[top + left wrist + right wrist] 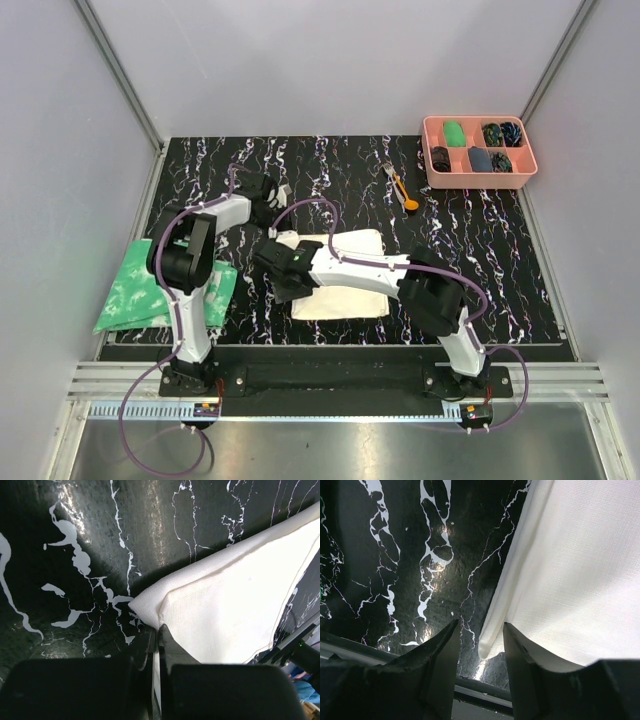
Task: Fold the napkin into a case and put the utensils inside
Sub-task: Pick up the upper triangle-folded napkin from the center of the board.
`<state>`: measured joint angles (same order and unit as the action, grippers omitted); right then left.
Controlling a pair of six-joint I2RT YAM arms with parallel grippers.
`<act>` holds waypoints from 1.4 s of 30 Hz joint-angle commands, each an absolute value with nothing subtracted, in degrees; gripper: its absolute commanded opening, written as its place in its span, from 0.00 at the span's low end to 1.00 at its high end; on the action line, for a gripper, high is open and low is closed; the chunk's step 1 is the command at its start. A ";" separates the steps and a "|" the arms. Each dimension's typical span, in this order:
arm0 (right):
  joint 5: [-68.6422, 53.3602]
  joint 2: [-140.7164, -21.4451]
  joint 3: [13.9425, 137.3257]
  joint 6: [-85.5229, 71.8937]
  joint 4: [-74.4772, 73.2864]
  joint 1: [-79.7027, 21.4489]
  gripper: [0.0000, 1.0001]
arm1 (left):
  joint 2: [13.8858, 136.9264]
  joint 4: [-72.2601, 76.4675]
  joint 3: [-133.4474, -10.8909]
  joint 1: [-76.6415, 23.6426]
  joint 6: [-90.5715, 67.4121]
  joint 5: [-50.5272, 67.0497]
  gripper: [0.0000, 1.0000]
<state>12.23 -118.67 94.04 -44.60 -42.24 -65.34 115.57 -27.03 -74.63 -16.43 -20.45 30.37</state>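
Top view evenly bright, sharp. Wrist views dim, with glare on the mat (155, 510); the napkin (580, 570) blows out white.

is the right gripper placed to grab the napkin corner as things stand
Probably yes: the right gripper is open and a corner of the napkin lies right between its fingers, with nothing blocking it.

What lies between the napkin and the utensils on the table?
Nothing: the top view shows only bare black marbled tabletop between the napkin and the utensils.
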 commanded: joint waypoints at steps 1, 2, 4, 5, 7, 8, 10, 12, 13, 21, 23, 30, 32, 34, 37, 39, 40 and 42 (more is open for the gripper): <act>16.34 -119.44 97.56 -43.94 -46.14 -66.53 0.47 | 113.57 -27.95 -69.53 -16.96 -23.98 22.25 0.00; 16.78 -119.44 97.47 -44.55 -46.75 -66.71 0.46 | 112.86 -27.43 -68.91 -16.88 -24.78 21.45 0.00; 17.66 -118.92 96.77 -45.09 -47.37 -67.32 0.44 | 111.37 -26.55 -66.90 -16.88 -27.14 20.75 0.00; 17.84 -118.65 96.59 -45.44 -47.46 -67.50 0.43 | 111.18 -26.28 -66.45 -16.88 -27.94 20.48 0.00; 18.54 -118.21 96.07 -45.53 -47.55 -67.94 0.43 | 110.40 -25.58 -65.22 -16.87 -29.61 20.30 0.00; 18.72 -118.39 96.06 -45.53 -47.64 -68.11 0.43 | 110.13 -25.23 -64.95 -16.87 -30.05 19.78 0.00; 18.28 -118.56 96.06 -45.70 -47.81 -68.20 0.43 | 108.99 -25.14 -64.08 -16.87 -31.11 17.77 0.00; 18.37 -118.91 96.06 -45.88 -48.43 -68.38 0.43 | 108.11 -25.14 -63.46 -16.70 -31.90 16.70 0.00; 18.63 -118.83 96.33 -46.05 -48.78 -69.07 0.43 | 107.50 -25.22 -62.93 -16.61 -32.51 15.92 0.00; 19.52 -119.88 97.12 -46.14 -50.98 -69.96 0.45 | 105.73 -25.14 -61.26 -16.61 -35.77 13.36 0.00; 19.07 -120.58 97.56 -45.88 -51.06 -70.22 0.44 | 105.82 -25.22 -61.17 -16.44 -36.30 13.18 0.00; 18.63 -123.13 99.40 -45.26 -51.68 -70.40 0.33 | 106.96 -25.75 -61.35 -16.26 -37.70 14.15 0.00; 18.37 -123.92 99.84 -45.18 -52.12 -70.40 0.33 | 106.79 -25.84 -61.35 -16.35 -37.71 14.06 0.00; 18.19 -124.36 100.11 -45.17 -52.29 -70.49 0.33 | 106.79 -25.93 -61.43 -16.26 -37.62 13.97 0.00; 17.76 -125.15 100.28 -45.09 -52.56 -70.49 0.34 | 106.87 -26.10 -61.70 -16.26 -37.53 13.97 0.00; 17.06 -125.77 100.20 -45.17 -52.65 -70.49 0.35 | 106.96 -26.28 -61.79 -16.26 -37.53 14.06 0.00; 16.96 -125.95 100.20 -45.18 -52.99 -70.49 0.36 | 106.96 -26.28 -61.79 -16.26 -37.44 14.06 0.00; 16.35 -126.74 100.20 -45.09 -53.26 -70.49 0.39 | 106.96 -26.37 -61.96 -16.26 -37.27 14.15 0.00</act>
